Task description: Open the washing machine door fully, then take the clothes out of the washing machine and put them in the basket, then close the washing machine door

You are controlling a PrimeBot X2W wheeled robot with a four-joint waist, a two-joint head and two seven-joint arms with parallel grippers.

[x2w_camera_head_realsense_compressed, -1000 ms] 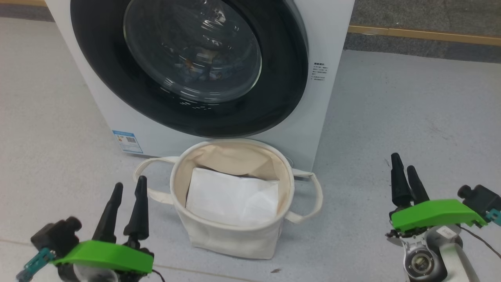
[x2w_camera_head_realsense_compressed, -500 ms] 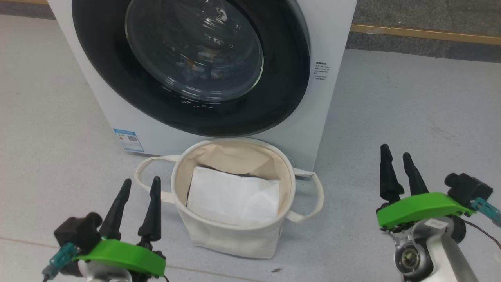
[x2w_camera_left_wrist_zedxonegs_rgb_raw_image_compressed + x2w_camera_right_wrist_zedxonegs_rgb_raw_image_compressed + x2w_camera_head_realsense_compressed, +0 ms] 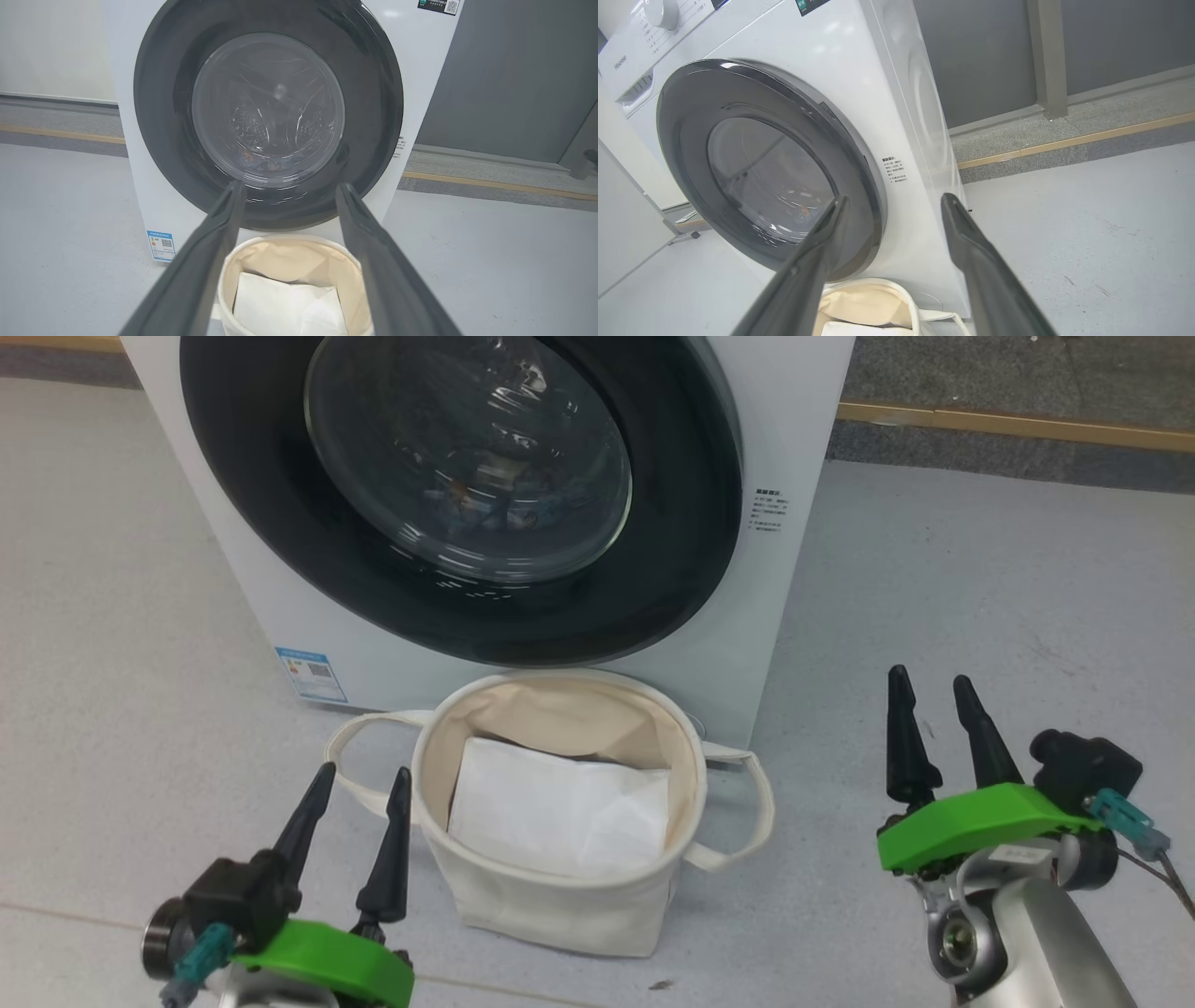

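Green-collared and empty, the two pincers, left gripper [image 3: 364, 773] and right gripper [image 3: 929, 677], flank the one basket [image 3: 551, 915] with fingers spread, probably staged to reach for the door. One white folded sheet [image 3: 560, 812] lies in that basket, which stands just in front of the one washing machine [image 3: 794, 429], presumably to catch its load. Its single washing machine door [image 3: 448, 607] is closed, so the clothes [image 3: 485, 504] lie inside the drum, glimpsed through the glass.

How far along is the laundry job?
Done: nothing yet. The washing machine door looks shut, with the clothes showing through its glass. In hand: nothing. The left gripper and right gripper hang open and empty on either side of the basket, which holds a white folded sheet. Left: open door, move clothes, close door.
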